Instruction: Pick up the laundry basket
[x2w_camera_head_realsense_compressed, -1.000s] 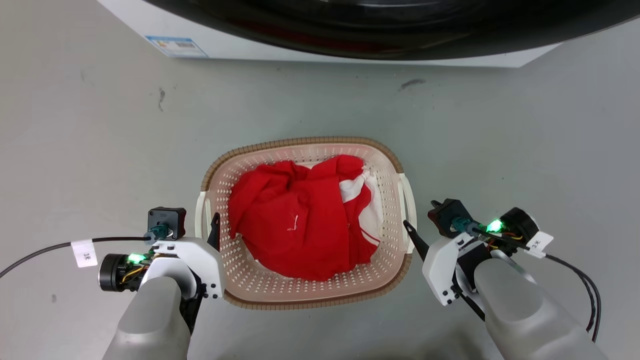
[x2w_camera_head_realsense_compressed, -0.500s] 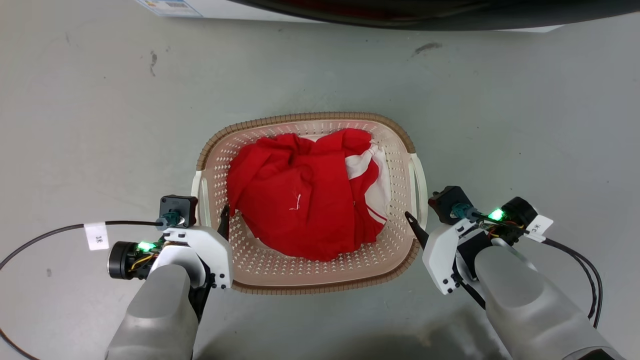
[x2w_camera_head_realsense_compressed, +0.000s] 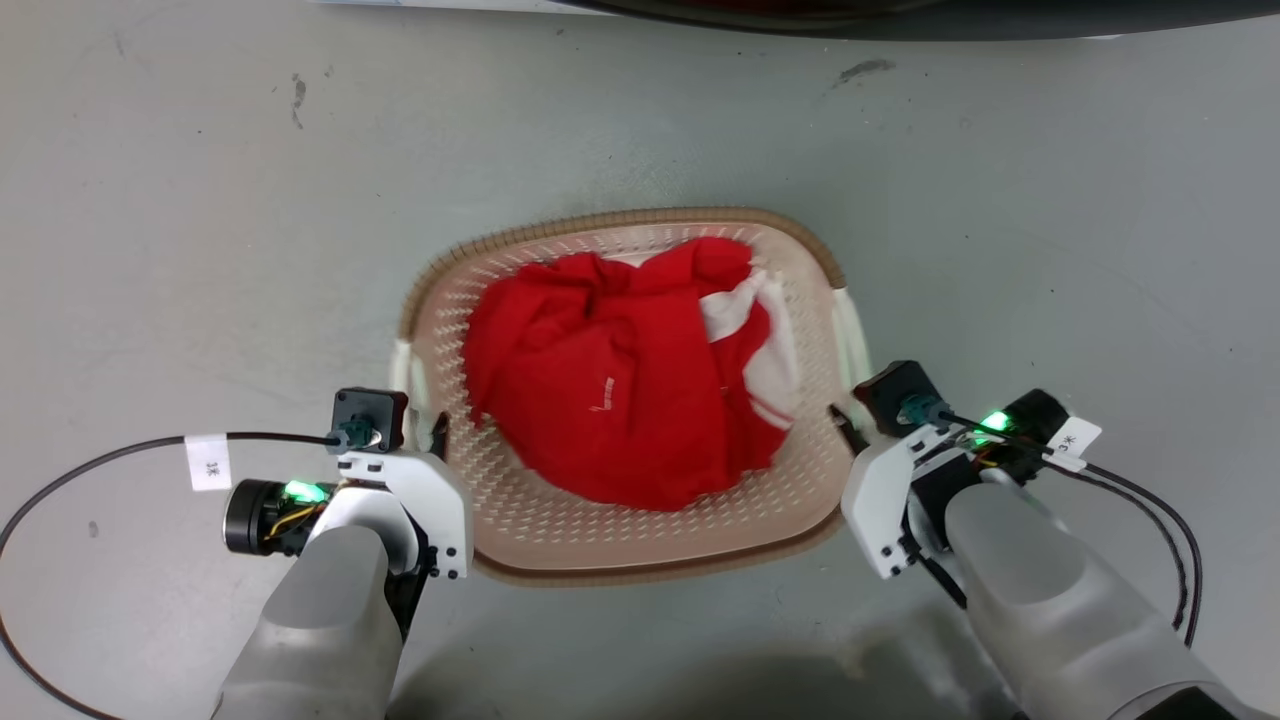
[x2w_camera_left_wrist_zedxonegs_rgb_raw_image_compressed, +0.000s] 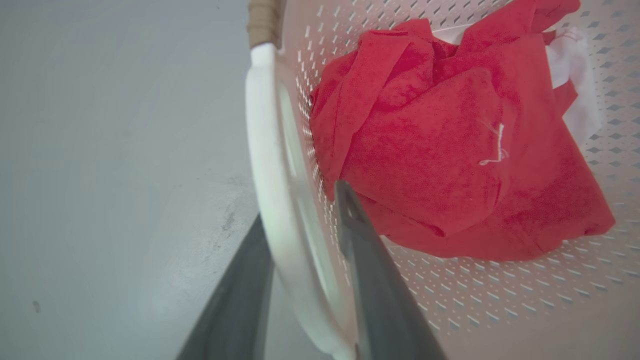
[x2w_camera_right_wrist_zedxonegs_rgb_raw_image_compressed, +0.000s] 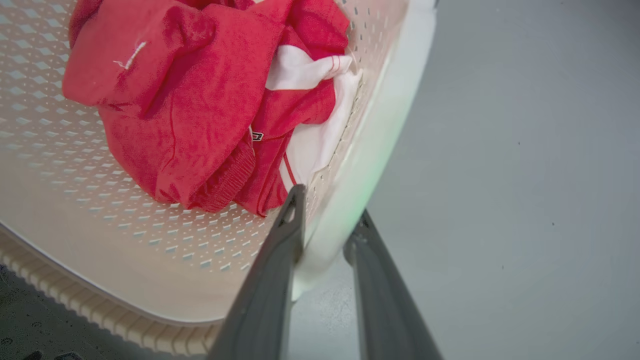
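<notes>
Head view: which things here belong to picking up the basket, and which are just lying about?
Job: laundry basket; left pincer and right pincer, each astride one side of it.
Lying about: red and white clothes inside the basket; washing machine at the top edge; floor scuff.

Laundry basket (x2w_camera_head_realsense_compressed: 640, 572): still on the floor as a second ago, showing larger and shifted slightly right. Left gripper (x2w_camera_head_realsense_compressed: 432, 432): moved further along the left handle (x2w_camera_head_realsense_compressed: 402, 365), so less of its fingers shows. Right gripper (x2w_camera_head_realsense_compressed: 840, 415): drawn inward, its fingers now pinching the right handle (x2w_camera_head_realsense_compressed: 852, 330). Red garment (x2w_camera_head_realsense_compressed: 600, 400): lies as before in the basket.
</notes>
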